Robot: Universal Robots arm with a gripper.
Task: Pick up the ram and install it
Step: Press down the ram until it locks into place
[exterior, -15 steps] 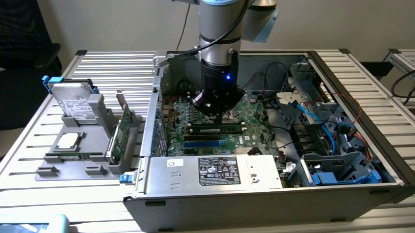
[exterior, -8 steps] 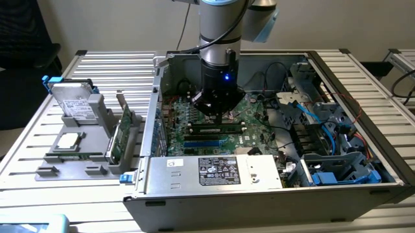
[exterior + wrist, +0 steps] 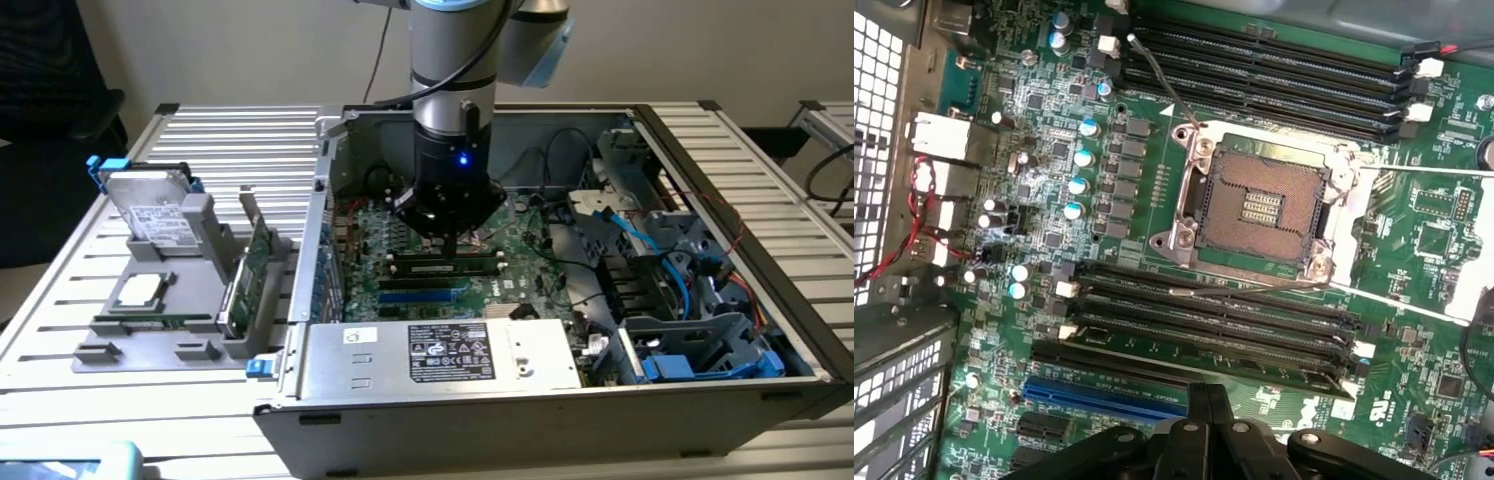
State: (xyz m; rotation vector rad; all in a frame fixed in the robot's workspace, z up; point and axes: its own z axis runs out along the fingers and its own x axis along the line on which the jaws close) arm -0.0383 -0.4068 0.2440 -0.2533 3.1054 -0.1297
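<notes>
Exterior view: the arm reaches down into the open computer case (image 3: 747,330) on the slatted bench (image 3: 227,140), its gripper (image 3: 451,236) low over the motherboard (image 3: 400,290), just above the black slots. Its jaws are pressed together and hold nothing. The ram (image 3: 447,268) lies lengthwise in one of those slots, directly beneath the gripper. In the wrist view the ram (image 3: 1204,352) sits in the slot nearest the gripper (image 3: 1209,420), beside the open processor socket (image 3: 1259,205).

Slatted table (image 3: 200,135) — computer case (image 3: 561,400), grey parts holder (image 3: 160,340).
</notes>
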